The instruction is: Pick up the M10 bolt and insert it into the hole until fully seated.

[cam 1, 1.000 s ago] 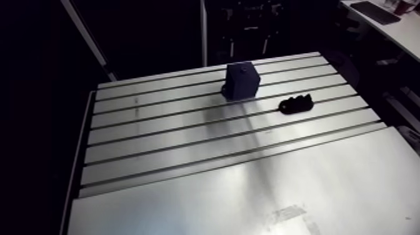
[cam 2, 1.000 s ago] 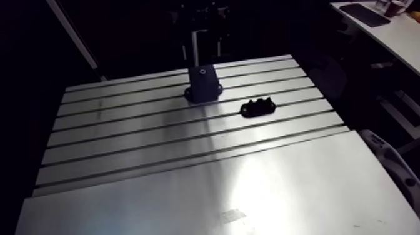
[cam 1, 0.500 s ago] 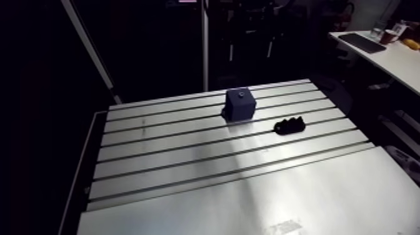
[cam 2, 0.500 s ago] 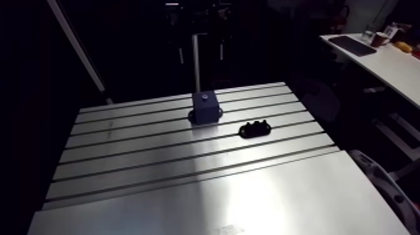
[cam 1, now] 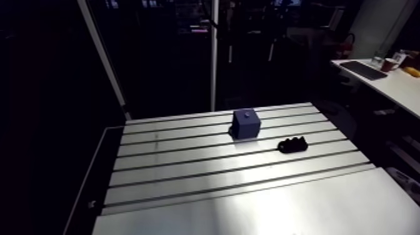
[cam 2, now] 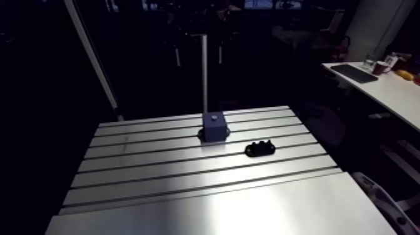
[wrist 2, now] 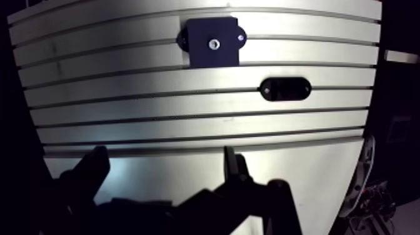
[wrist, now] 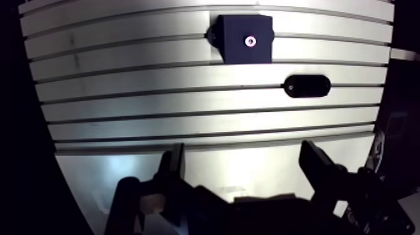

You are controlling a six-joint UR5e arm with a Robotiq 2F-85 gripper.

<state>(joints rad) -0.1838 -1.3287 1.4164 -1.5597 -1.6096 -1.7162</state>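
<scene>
We see a slotted aluminium table (cam 1: pixel 187 164) in a mostly dark room. Light glares off the smooth plate (cam 1: pixel 281 206) along its near edge and dims toward the far edge. Behind that edge a slim pale post (cam 2: pixel 204 69) stands upright, and a pale bar (cam 1: pixel 103 59) leans by the far left corner.

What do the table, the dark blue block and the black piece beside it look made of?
Table: bare metal, likely aluminium, brushed finish; it throws bright glare and has machined slots. Dark blue block: matte, no glare, probably plastic or painted; can't tell which. Black piece: matte black, rounded ends, possibly plastic; too dark to be sure.
</scene>
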